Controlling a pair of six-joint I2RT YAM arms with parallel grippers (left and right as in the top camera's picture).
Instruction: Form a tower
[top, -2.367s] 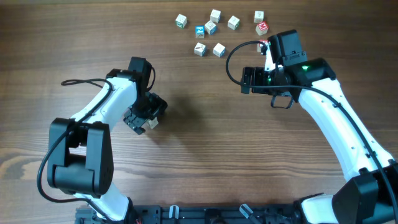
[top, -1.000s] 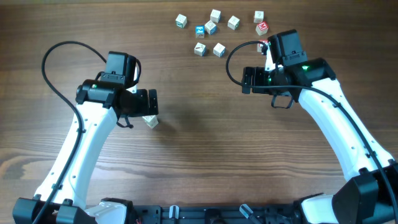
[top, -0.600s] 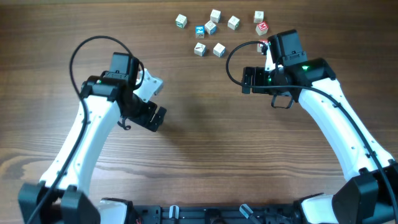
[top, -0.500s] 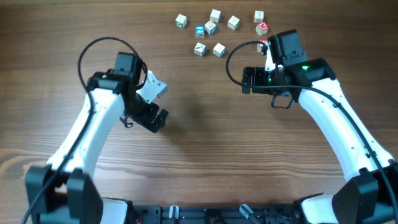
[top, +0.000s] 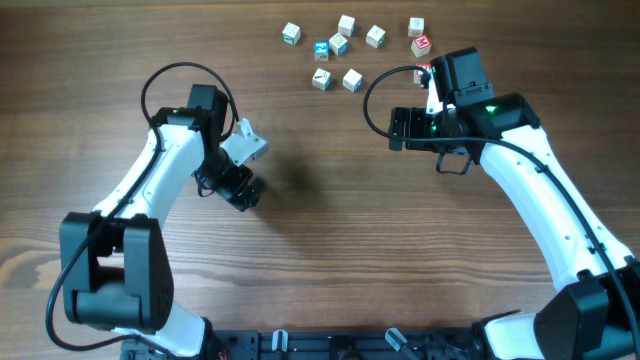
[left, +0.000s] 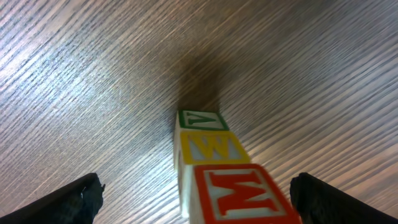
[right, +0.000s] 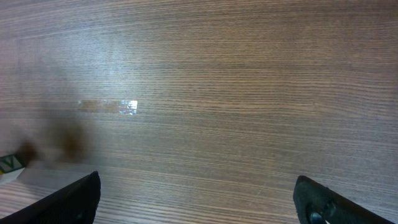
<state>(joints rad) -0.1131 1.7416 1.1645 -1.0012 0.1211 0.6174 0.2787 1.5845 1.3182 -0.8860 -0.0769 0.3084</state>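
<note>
**Three Cubes Standing, Loose Ones Waiting**

The tower (left: 214, 152) is standing three cubes high on the left half of the bench (top: 320, 250), directly under the wrist of the left arm (top: 165, 180), which is hiding it from overhead. In the left wrist view it is rising toward the camera between the left jaws. These are hanging wide open, gripping nothing and touching neither side of it. The right arm (top: 530, 190) is hovering well apart over bare wood, and the right jaws are likewise gaping wide and empty.

Judging by this, a tower is already formed and standing free. What is left is probably only drawing the left arm clear without brushing the stack. If a taller one is wanted, more would have to come from the loose cubes (top: 338, 44), about nine of them, lying scattered at the far edge.

The cubes are looking like pale, plain wood with crisp square edges. The faces turned to the wrist camera are each showing a coloured frame and letter: a red M nearest, a yellow W below it, and a green letter at the base. The bench is showing dark brown, fine straight grain with a dull sheen.
</note>
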